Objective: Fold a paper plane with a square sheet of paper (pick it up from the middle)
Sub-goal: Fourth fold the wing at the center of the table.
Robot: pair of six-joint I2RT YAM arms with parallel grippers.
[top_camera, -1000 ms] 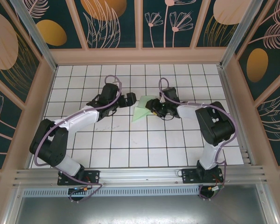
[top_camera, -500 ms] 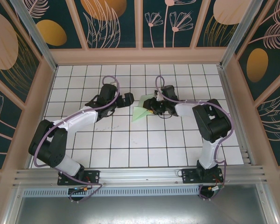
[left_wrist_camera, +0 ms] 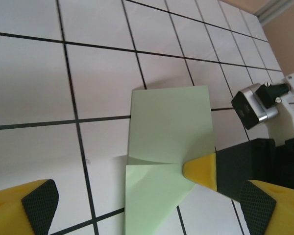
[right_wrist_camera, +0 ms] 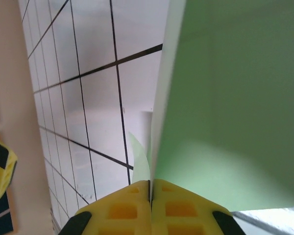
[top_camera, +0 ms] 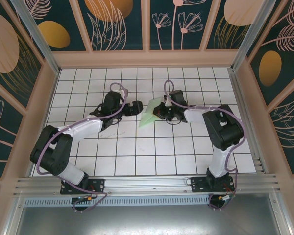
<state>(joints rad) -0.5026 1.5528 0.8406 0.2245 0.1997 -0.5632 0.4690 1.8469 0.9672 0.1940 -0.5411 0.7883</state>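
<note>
The pale mint-green sheet of paper [top_camera: 148,115] lies folded on the white grid tiles at the table's middle, tapering to a point at its near-left end. In the left wrist view the paper [left_wrist_camera: 169,122] shows a crease and an overlapping flap. My right gripper [top_camera: 159,111] is shut on the paper's right edge; its yellow fingertips [right_wrist_camera: 150,188] pinch the sheet [right_wrist_camera: 235,98], which rises from them. The same yellow tip [left_wrist_camera: 202,169] shows on the paper's edge. My left gripper [top_camera: 136,107] stands open just left of the paper, its jaws wide [left_wrist_camera: 147,210] over the near flap, touching nothing.
Wooden walls with aluminium posts [top_camera: 245,88] enclose the tiled table [top_camera: 137,152]. The two arms reach inward from their bases at the near rail [top_camera: 147,183]. The right wrist camera [left_wrist_camera: 252,105] sits close beside the paper.
My right gripper has shut on the paper's right edge and the sheet has lifted a little there. The left arm shifted slightly, its gripper still open.
</note>
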